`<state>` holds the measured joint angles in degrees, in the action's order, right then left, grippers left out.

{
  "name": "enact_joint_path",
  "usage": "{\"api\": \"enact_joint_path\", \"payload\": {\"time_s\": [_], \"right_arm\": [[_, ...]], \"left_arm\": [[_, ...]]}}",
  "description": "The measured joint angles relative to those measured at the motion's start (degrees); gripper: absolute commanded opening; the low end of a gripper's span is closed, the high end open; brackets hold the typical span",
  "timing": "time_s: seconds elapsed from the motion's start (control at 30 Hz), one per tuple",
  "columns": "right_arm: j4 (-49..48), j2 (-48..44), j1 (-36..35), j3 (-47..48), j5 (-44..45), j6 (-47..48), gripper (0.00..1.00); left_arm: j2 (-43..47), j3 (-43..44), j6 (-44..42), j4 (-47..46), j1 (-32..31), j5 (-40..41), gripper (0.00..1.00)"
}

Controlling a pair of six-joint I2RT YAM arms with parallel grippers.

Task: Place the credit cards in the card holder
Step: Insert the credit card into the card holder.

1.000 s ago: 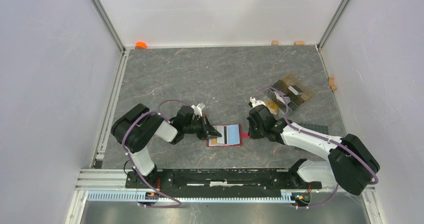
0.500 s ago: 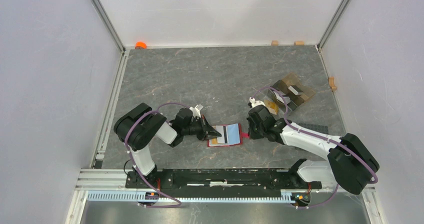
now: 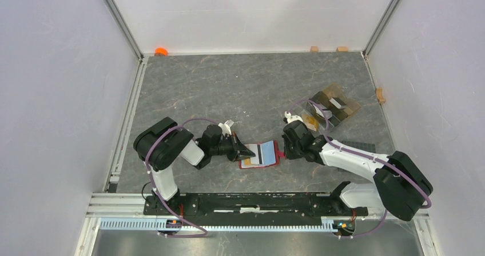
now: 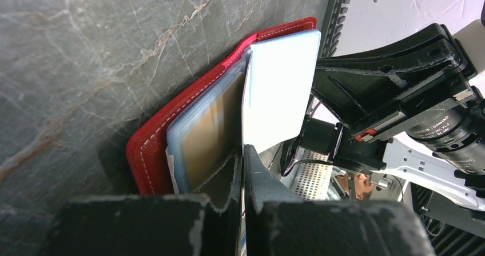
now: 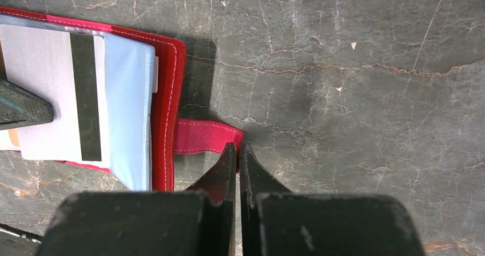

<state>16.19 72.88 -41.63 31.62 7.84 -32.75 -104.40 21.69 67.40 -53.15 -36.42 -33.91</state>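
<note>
The two arms are bolted at the near edge of the worktop (image 3: 240, 90) and fold inward, so their wrists face each other low over its near middle. The left arm's elbow is bent out to the left and its forearm reaches right. The left gripper (image 4: 243, 153) is closed on the edge of a pale credit card (image 5: 51, 84). The card lies slanted over the open red card holder (image 5: 166, 96), blank side up, with its dark stripe running near to far. The finger hides part of the card, so I cannot tell its long axis. The holder lies flat with its long axis left to right, slightly skewed, and its red strap (image 5: 203, 136) points right. An orange card (image 4: 209, 130) sits in one of its clear sleeves. The right arm's elbow is bent out to the right and its forearm reaches left. The right gripper (image 5: 237, 153) is closed with its tips at the strap's end, and I cannot tell whether it pinches or only presses it. Just beyond the right forearm lies a dark ribbed piece (image 3: 359, 146). Clear plastic pieces (image 3: 334, 104) lie farther off, toward the right edge. At the far edge are tan blocks (image 3: 314, 48), and at the far left corner an orange thing (image 3: 161, 51).
</note>
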Motion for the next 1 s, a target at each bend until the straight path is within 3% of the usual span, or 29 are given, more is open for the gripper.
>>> {"api": "enact_joint_path", "payload": {"time_s": [0.17, 0.4, 0.6, 1.0], "right_arm": [[0.0, 0.3, 0.0, 0.0, 0.2, 0.0, 0.00], [2.7, -1.2, -0.3, 1.2, 1.3, -0.2, 0.31], [3.8, -7.7, -0.3, 3.3, 0.5, -0.6, 0.48], [-9.2, -10.0, 1.9, -8.2, -14.6, -5.5, 0.52]], "left_arm": [[0.0, 0.0, 0.7, -0.4, -0.7, 0.6, 0.02], [-0.1, 0.0, 0.8, -0.5, -0.8, 0.9, 0.02], [-0.5, 0.0, 1.1, -0.7, -0.8, 0.9, 0.02], [-0.6, 0.0, 1.3, -0.8, -0.8, 0.8, 0.02]]}}
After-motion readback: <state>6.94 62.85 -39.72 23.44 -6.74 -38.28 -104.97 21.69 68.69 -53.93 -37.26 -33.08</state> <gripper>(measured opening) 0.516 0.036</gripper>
